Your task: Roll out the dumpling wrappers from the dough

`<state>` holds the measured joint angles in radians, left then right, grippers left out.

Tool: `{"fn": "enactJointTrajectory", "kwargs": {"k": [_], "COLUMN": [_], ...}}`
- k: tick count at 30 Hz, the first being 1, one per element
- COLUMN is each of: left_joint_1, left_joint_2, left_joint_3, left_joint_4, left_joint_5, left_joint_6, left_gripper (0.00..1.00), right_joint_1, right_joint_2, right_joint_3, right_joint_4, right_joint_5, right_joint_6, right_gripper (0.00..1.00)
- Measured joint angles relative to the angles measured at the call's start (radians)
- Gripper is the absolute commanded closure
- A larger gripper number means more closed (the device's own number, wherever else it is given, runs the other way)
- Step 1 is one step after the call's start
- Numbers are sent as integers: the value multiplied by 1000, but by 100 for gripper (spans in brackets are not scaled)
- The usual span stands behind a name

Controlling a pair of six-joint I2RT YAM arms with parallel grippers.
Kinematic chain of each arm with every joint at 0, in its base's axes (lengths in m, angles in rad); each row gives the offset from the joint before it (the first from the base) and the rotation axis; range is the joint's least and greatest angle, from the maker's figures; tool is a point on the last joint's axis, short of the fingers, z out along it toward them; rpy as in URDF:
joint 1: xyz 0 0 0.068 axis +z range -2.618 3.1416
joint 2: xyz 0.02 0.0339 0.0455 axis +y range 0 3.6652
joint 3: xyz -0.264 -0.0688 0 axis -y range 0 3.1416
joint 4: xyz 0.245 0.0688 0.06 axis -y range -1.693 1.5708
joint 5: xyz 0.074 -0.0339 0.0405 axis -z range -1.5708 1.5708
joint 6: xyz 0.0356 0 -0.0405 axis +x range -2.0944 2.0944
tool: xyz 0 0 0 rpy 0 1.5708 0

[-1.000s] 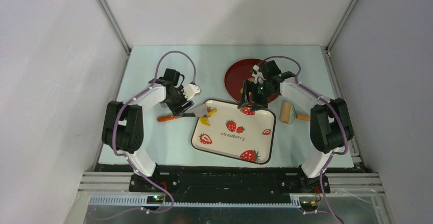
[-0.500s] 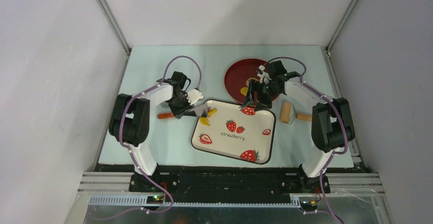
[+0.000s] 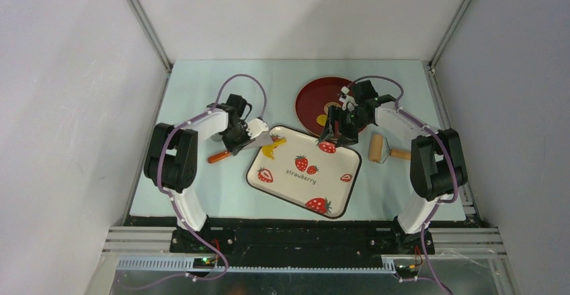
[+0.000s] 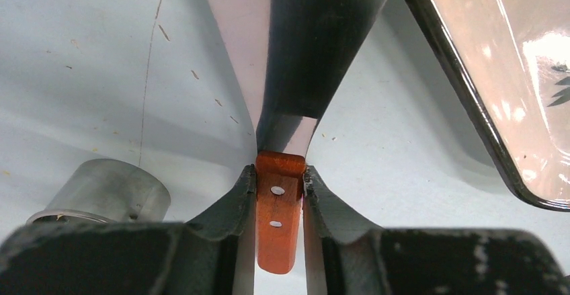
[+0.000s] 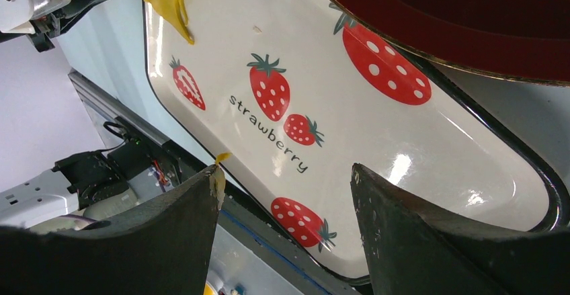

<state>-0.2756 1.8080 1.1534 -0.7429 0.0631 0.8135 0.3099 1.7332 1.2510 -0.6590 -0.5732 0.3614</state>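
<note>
On the desk: strawberry tray (image 3: 286, 189), glossy white with a black rim, lies skewed between the arms. Round dark-red plate (image 3: 310, 97) sits behind it, wooden roller (image 3: 378, 148) off to its right. The left tool (image 4: 278, 179) is clamped on the scraper (image 4: 302, 39) by its riveted wooden handle, flat metal blade pointing at the tray's corner. The dough (image 3: 272, 150) is a soft, bright yellow curved scrap at that corner. The wrapper (image 3: 324, 117) is a small yellow disc on the plate, partly hidden by the right tool (image 5: 286, 173), which gapes wide and holds nothing.
</note>
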Motion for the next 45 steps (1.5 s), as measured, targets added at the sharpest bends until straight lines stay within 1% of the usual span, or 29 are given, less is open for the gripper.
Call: {"fn": "enactJointTrajectory", "kwargs": {"k": [6,12,15,19,23,26,27,29,30,32,33,34,35,36,37,38,39,41,45], "left_joint_1": [1,19,43,53,53,52,48,41,35,22,16,10,6,1,-3,-6,-9,-13,-14], "left_joint_2": [-31,-163,-202,-175,-81,-26,-6,11,18,22,22,22,22,22,22,22,22,22,-2], "left_joint_3": [-7,-9,-3,47,148,176,177,177,177,177,177,177,177,177,177,177,177,177,177], "left_joint_4": [-1,-3,-5,-15,-35,-47,-57,-74,-82,-91,-93,-95,-95,-96,-97,-98,-98,-99,-98], "left_joint_5": [34,132,150,80,-16,-48,-64,-80,-89,-101,-108,-113,-117,-118,-122,-124,-126,-131,-129], "left_joint_6": [9,-1,-35,-152,-288,-347,-365,-385,-394,-406,-413,-415,-417,-421,-424,-423,-422,-421,-439], "left_gripper": [100,100,100,100,100,99,94,86,84,72,62,57,50,47,41,34,9,1,0], "right_joint_1": [0,0,0,0,0,0,0,-2,-3,-6,-7,-8,-9,-9,-9,-9,-9,-9,-11], "right_joint_2": [0,-6,-12,-27,-42,-51,-56,-62,-64,-65,-66,-66,-66,-66,-67,-69,-72,-82,-109], "right_joint_3": [0,-11,-19,-31,-44,-52,-57,-64,-67,-73,-75,-76,-77,-77,-77,-78,-79,-79,-79], "right_joint_4": [0,1,2,2,1,1,1,-1,-1,-2,-2,-2,-2,-2,-2,-2,-2,-3,-4], "right_joint_5": [0,0,1,3,11,19,23,27,28,31,32,33,35,35,35,37,39,42,50], "right_joint_6": [0,0,0,1,0,0,0,0,0,0,0,0,0,0,0,0,0,0,-2], "right_gripper": [26,26,25,25,25,24,24,24,24,24,24,23,23,23,23,23,22,21,16]}}
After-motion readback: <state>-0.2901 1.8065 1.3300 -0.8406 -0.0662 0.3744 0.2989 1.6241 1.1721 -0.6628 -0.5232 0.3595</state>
